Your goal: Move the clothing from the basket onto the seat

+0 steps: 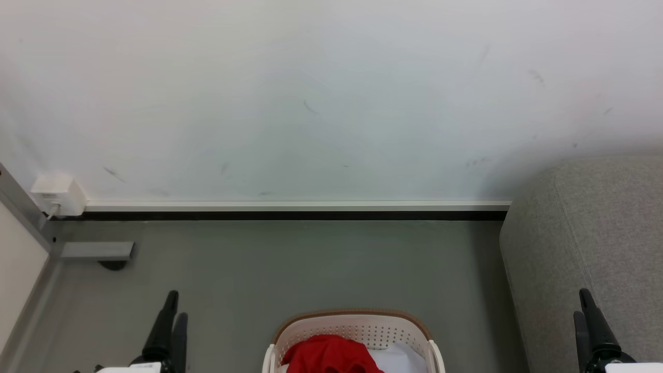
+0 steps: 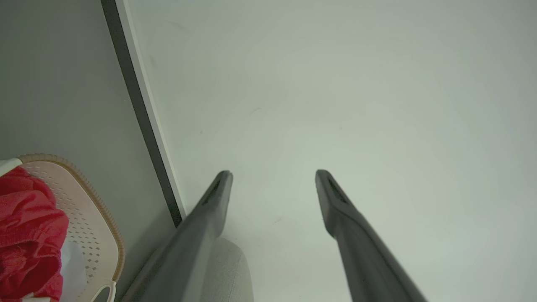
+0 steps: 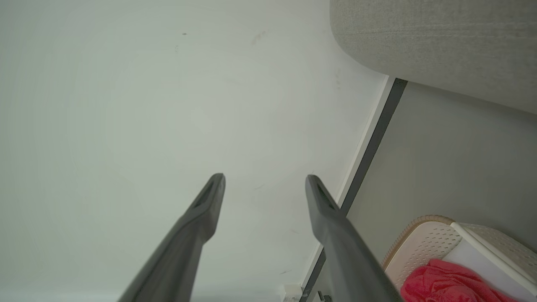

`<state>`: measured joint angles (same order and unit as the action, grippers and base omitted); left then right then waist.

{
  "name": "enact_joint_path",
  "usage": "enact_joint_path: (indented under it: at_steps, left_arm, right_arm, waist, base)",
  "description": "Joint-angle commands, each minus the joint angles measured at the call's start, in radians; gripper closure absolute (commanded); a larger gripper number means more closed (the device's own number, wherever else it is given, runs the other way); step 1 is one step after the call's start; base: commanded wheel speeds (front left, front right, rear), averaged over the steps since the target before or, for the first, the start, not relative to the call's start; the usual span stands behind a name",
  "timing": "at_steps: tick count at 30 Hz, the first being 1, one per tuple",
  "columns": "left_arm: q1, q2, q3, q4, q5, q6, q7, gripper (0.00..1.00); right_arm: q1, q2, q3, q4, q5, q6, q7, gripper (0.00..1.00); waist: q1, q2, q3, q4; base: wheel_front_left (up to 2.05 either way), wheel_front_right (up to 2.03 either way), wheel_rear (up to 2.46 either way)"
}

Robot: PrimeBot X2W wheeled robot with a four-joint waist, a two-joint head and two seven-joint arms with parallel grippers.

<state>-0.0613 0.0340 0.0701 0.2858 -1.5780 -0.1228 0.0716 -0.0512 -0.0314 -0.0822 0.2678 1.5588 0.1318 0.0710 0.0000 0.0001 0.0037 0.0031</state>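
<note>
The right gripper point(image 3: 265, 179) is holding its two dark fingers well apart with nothing between them, pointing at a pale wall point(image 3: 126, 105). The seat point(image 3: 440, 37) is showing its rounded grey corner at the upper right, above a dark skirting strip point(image 3: 373, 138) and the grey floor point(image 3: 453, 159). At the lower right the basket point(image 3: 423, 241) is standing on that floor, holding the red clothing point(image 3: 444, 283).

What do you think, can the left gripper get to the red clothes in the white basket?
Probably yes. The left gripper is open and empty, only bare grey floor lies between it and the oval white plastic basket, and the red fabric clothing sits heaped in its open top.
</note>
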Motion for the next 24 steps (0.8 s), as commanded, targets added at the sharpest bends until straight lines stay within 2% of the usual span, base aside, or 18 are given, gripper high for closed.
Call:
enact_joint_path:
  at_steps: [1, 9, 24]
  left_arm:
    - [-0.015, 0.007, -0.011, -0.021, 0.032, -0.003, -0.016, 0.00]
    - [-0.012, 0.009, -0.035, -0.025, 0.112, -0.002, -0.048, 0.00]
    - [-0.003, 0.011, -0.070, -0.050, 0.365, 0.040, -0.109, 0.00]
  right_arm:
    - [-0.006, -0.008, 0.008, -0.029, -0.044, 0.000, -0.015, 0.00]
    - [0.005, -0.010, 0.022, -0.054, -0.177, 0.000, -0.047, 0.00]
    - [0.023, -0.024, 0.038, -0.086, -0.516, -0.001, -0.108, 0.00]
  waist:
    - [0.0000, -0.0001, 0.000, 0.001]
    - [0.0000, -0.0001, 0.001, 0.006]
    - [0.0000, -0.0001, 0.001, 0.015]
  base:
    - [0.00, 0.00, 0.00]
    - [0.00, 0.00, 0.00]
    - [0.00, 0.00, 0.00]
